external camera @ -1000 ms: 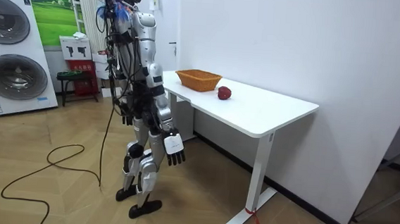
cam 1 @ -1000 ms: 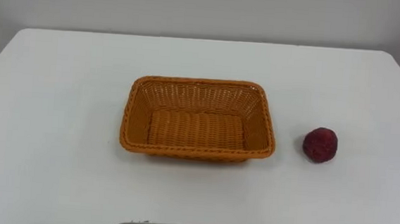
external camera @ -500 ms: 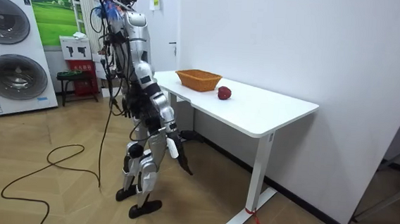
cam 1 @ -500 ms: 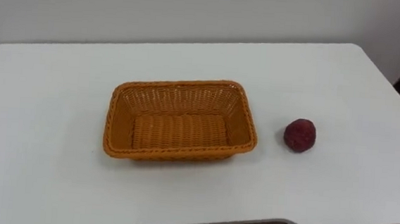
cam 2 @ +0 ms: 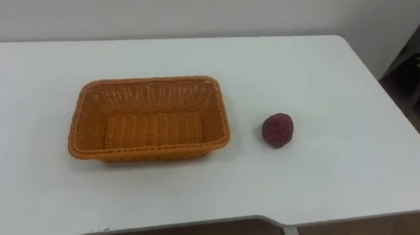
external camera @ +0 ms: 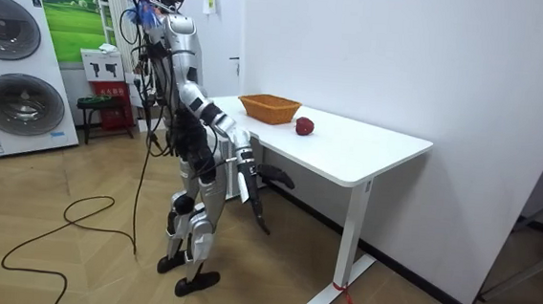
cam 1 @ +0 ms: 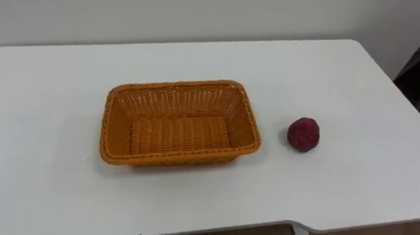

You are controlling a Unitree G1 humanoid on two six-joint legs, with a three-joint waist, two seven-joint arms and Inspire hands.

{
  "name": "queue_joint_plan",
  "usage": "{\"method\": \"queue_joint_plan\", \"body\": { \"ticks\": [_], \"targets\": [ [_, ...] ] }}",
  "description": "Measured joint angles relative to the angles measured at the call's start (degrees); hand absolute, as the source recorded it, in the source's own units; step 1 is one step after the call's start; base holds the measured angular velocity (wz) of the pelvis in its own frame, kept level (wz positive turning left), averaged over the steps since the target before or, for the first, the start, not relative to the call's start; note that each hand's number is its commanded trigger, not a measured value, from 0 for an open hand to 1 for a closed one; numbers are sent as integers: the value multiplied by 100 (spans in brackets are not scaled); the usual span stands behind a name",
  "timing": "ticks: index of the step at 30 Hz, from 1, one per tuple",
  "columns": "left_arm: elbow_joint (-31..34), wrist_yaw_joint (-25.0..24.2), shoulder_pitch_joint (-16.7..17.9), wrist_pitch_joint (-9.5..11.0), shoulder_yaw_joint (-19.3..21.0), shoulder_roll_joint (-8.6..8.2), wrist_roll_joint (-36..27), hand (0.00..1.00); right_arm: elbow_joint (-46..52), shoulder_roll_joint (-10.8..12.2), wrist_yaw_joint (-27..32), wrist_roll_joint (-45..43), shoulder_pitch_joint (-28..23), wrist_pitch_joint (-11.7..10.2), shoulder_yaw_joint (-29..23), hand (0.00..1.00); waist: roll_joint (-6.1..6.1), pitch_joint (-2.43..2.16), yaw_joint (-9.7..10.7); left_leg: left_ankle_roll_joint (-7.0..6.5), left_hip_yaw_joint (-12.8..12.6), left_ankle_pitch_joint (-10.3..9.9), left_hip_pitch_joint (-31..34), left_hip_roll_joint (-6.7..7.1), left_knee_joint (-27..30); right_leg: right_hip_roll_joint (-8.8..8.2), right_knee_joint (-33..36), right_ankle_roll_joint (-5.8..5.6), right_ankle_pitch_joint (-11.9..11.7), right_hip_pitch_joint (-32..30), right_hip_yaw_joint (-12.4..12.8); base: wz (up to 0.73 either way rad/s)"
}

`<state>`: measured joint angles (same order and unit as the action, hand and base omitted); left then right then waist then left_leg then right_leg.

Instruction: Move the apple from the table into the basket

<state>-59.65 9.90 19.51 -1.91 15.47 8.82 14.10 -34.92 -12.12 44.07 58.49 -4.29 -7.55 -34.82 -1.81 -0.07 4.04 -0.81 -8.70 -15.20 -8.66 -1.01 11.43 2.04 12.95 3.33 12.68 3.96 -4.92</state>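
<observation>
A dark red apple (cam 1: 303, 134) lies on the white table (cam 1: 42, 83), a short way to the right of an orange wicker basket (cam 1: 117, 126). The basket has nothing in it. In the room view the apple (external camera: 304, 126) and basket (external camera: 269, 107) sit well back from the table's front edge, in front of me. I stand at that edge, facing the table. My right hand (external camera: 254, 170) is held forward, lower than the tabletop and short of the table's edge.
The table's right corner (cam 1: 363, 50) and front edge (cam 1: 209, 228) are well away from the apple. A washing machine (external camera: 14, 67) and a red stool (external camera: 102, 107) stand behind me. A white wall backs the table.
My right arm has swung from beside my thigh up and forward toward the table's edge. The eye view has shifted, so the basket and apple sit further left. Neither has moved on the table.
</observation>
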Motion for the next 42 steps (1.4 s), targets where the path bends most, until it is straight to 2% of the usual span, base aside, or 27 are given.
{"method": "queue_joint_plan", "body": {
  "ticks": [4,8,11,13,18,22,27,29,30,32,35,42],
  "targets": [
    [-10,-22,-1,54,-12,3,5,0,1035,-37,725,-1290,168,-137,2,0,13,6,-2,-3,22,2,70,-1,-16,5,68,3,-2,-85,-25,-1],
    [-10,-23,-26,99,-175,20,11,0,1807,-100,1296,-2684,181,-267,225,0,3,13,-2,-2,120,2,113,-2,-26,-2,64,4,-3,-95,-114,10],
    [-9,-36,-29,98,-234,21,23,0,2300,-156,1390,-3389,190,-294,335,0,3,18,-100,-2,124,2,115,-3,-44,1,41,4,-3,-107,-114,0],
    [-9,-46,-28,96,-248,21,20,0,2444,-206,1317,-3541,190,-293,454,0,-16,15,-144,-3,124,2,113,-3,-44,0,9,9,-6,-94,-115,0],
    [-17,-162,-24,72,-368,24,22,0,2509,-223,772,-3693,193,-276,825,0,-21,25,-236,-3,123,2,111,-11,-25,-6,8,9,-8,-83,-132,0],
    [-16,-308,-48,65,-442,22,60,0,2509,-228,-67,-3879,185,-232,1274,0,17,57,-260,-2,98,2,117,-16,-8,-9,-22,11,-8,-94,-160,0],
    [-4,-352,-78,65,-463,24,123,0,2505,-233,-950,-3880,176,-196,1665,0,37,52,-280,-1,106,3,119,-33,-11,-13,-25,12,-7,-85,-172,0],
    [5,-437,-101,67,-485,32,126,0,2448,-234,-1393,-3946,132,-97,1924,0,7,41,-303,-1,120,2,116,-35,-15,-10,-27,14,-9,-68,-170,0],
    [5,-447,-101,71,-515,34,125,0,2380,-236,-1605,-4092,128,-54,2095,0,-30,54,-297,-1,121,3,103,-39,-20,-9,-30,14,-9,-48,-169,0],
    [3,-446,-102,74,-574,65,124,0,2181,-237,-1910,-4199,128,-30,2325,0,-65,28,-299,-1,122,2,78,-46,-18,-6,-36,15,-9,-4,-174,0],
    [-5,-441,-102,79,-677,95,122,0,1964,-237,-2293,-4335,129,57,2556,0,-144,19,-352,-1,122,2,40,-51,-27,-9,-38,14,-10,30,-184,0],
    [-8,-442,-103,96,-730,102,123,0,1965,-237,-2687,-4579,138,72,2752,0,-141,26,-481,-1,131,2,11,-40,-28,-37,-52,2,-17,108,-255,4]
  ]
}}
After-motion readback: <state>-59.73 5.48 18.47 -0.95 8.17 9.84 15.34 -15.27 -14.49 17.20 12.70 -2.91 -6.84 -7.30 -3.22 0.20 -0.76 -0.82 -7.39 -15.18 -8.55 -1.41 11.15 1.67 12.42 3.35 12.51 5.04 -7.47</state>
